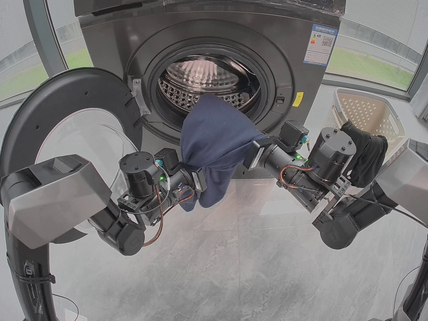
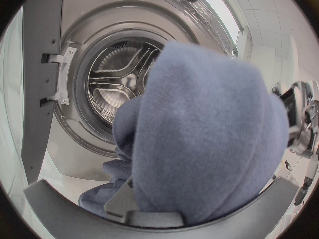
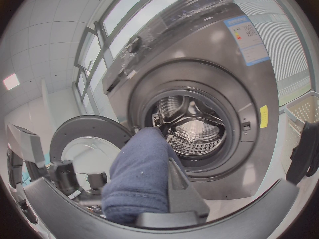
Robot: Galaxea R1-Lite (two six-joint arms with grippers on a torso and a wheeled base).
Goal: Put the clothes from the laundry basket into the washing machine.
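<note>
The left arm (image 1: pixel 53 197) and the right arm (image 1: pixel 401 179) each have a big silver-grey shell with flat, slanted sides near the shoulder. After the shells come thick black tubes and round black joints (image 1: pixel 138 170) with small screws on top. Thin orange cables (image 1: pixel 158 215) and black wires loop along the outside of both arms, little green lights (image 1: pixel 160 178) glow by the wrists, each wrist has a small black box with a teal plug (image 1: pixel 305 137), and white labels (image 1: pixel 257 154) are stuck on the black wrist parts.
</note>
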